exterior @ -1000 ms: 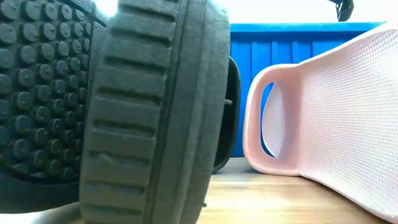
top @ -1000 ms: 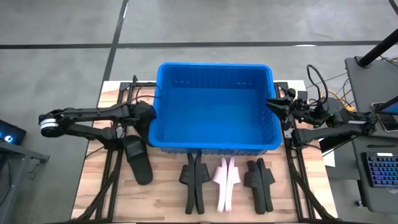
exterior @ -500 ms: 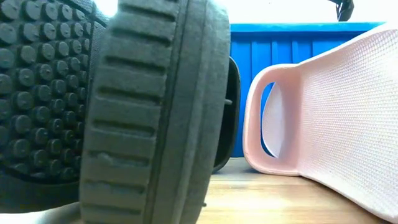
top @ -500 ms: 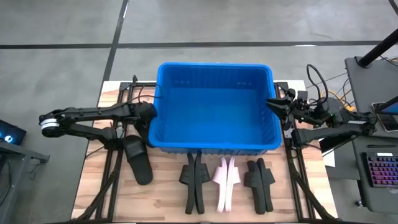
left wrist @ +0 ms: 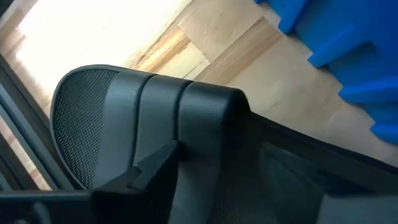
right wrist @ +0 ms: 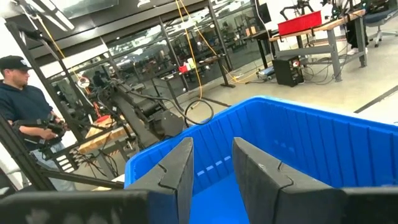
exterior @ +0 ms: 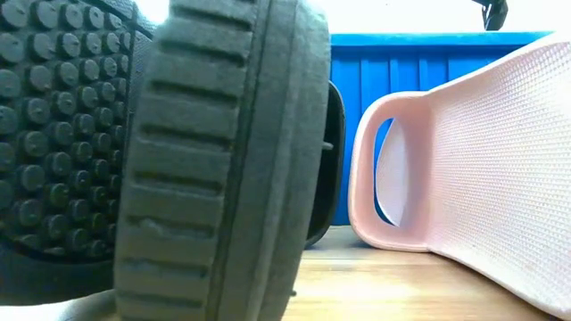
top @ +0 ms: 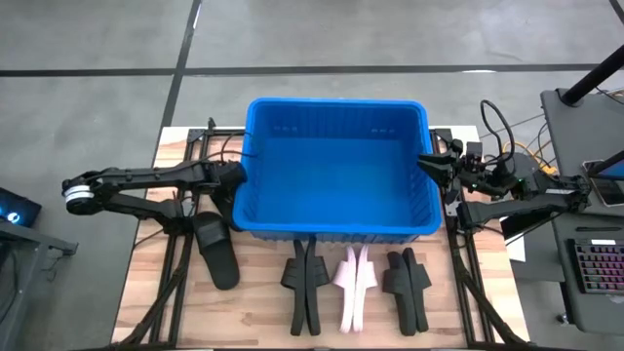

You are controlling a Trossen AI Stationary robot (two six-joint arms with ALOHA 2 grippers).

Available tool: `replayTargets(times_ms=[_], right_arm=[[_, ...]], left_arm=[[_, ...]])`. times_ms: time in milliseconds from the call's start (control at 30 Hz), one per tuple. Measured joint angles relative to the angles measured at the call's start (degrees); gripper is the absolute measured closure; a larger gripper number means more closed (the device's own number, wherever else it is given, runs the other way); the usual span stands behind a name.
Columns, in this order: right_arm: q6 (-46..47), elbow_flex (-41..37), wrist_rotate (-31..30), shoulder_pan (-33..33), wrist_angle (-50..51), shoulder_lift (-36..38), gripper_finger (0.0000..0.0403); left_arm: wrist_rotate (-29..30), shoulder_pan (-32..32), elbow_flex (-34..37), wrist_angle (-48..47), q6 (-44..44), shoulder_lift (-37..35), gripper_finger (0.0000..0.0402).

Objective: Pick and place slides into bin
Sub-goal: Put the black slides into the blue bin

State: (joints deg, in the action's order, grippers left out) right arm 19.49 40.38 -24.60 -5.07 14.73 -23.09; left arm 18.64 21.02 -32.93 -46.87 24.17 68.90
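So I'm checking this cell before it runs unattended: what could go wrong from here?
The left pincer sits tight against the blue bin wall, right above the flat black slide; lifting the slide could snag the rim. The remaining slides, black, pink and black, stand on edge close together, so grabbing one may topple its neighbours.

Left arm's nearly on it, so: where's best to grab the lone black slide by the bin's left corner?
Grip the black slide across its wide strap, coming straight down from above. It lies flat, sole down, so the raised strap is the only part the left hand could close around. That's a judgement.
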Motion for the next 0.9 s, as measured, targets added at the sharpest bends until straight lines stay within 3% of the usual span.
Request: replayTargets(times_ms=[133,233,600,900], right_arm=[[0.0,0.0,0.0,0.0,0.0,0.0,0.0297],[0.0,0.0,0.0,0.0,0.0,0.0,0.0296],[0.0,0.0,0.0,0.0,0.0,0.0,0.0307],[-0.1,0.0,0.0,0.0,0.0,0.0,0.03]], left_arm=[[1.1,0.0,0.0,0.3,0.3,0.1,0.014],[7.4,0.0,0.0,1.1,1.7,0.4,0.0127],[11.5,0.3,0.2,1.5,2.4,0.7,0.0168],[11.4,2.2,0.4,3.7,1.8,1.7,0.0187]])
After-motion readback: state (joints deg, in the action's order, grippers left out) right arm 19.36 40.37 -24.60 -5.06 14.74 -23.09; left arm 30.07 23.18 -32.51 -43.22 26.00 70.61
